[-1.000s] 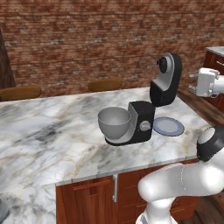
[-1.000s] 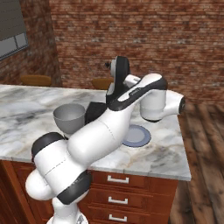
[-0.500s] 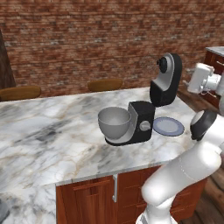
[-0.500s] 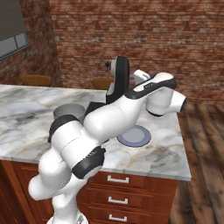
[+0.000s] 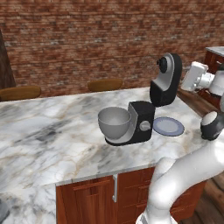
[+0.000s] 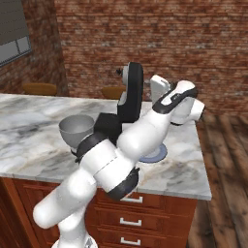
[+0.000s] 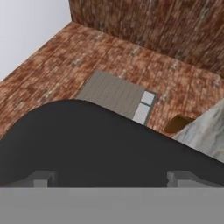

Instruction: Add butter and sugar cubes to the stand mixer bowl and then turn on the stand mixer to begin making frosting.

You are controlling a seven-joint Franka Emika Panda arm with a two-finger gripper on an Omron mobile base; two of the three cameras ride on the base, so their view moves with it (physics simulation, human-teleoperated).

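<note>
The stand mixer [image 5: 139, 123] sits on the marble counter [image 5: 52, 135], its bowl [image 5: 114, 122] at its left; the tool [image 7: 111, 178], fingers spread wide and empty, hangs well to the right behind the mixer's raised black-and-grey head [image 5: 166, 79], above the grey-blue plate [image 5: 168, 126].

Even, soft rendered light is seen throughout; faint shadows are cast under the stand mixer [image 5: 139, 124] on the marble counter [image 5: 52, 135]; textures are blurred in the hand view

Two cameras look down from behind the robot, left and right, both seeing the counter [image 5: 52, 135] and mixer [image 5: 139, 122]. The hand camera sits very close to the mixer's raised black head [image 7: 100, 144].
</note>
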